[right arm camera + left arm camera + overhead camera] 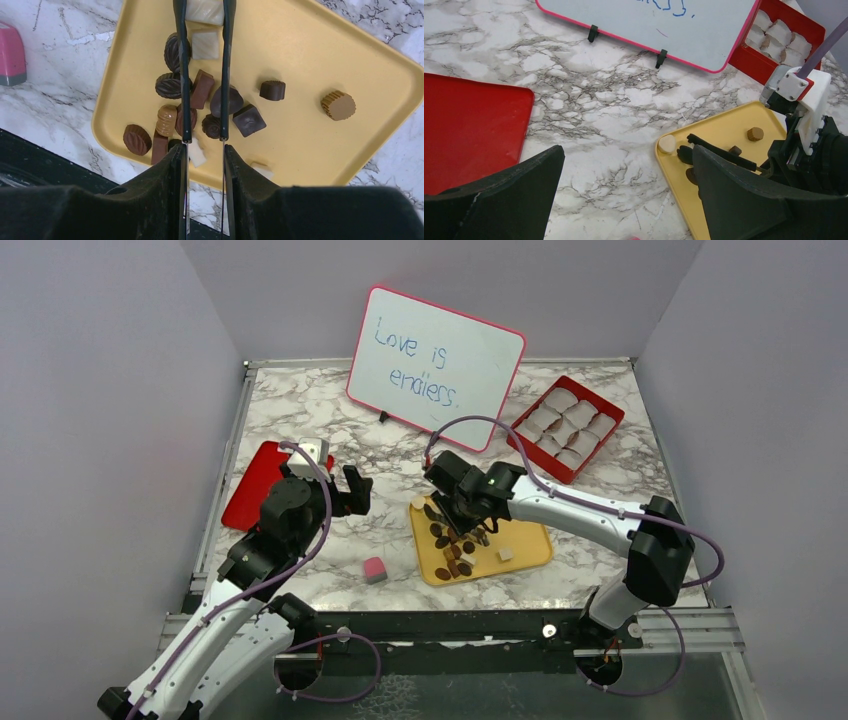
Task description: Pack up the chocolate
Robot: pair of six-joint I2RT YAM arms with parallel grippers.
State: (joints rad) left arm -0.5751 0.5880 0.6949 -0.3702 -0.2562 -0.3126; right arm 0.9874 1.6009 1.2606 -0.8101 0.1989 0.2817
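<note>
Marble-patterned table (300, 410) fills the booth, with a whiteboard (435, 365) propped at the back and, to its right, a red box (749, 62) of white paper cups (565, 420). From where I stand the chocolate (170, 86) lies loose on a yellow tray (310, 45) near the front. Most of it is bunched at one end, with a few pieces scattered apart.

The right gripper (687, 145) reaches low over that tray on two thin black blades. They stand a narrow gap apart, and their ends sit just beside a cream round (667, 144) at the tray's corner. I cannot tell whether they pinch anything, since the wrist view cuts the tips off. The left gripper (626, 160) hangs spread wide and empty above bare marble, between a flat red tray (469, 130) and the yellow one. A pink cube (374, 570) sits apart near the front edge.

This looks like the pick of one piece. To do it well, I would square the blades on a single chocolate and squeeze softly so it neither cracks nor shoots out. Then lift straight clear of its neighbours and carry it to a cup. The crowded end is the risk: the blades could nudge two pieces together.
</note>
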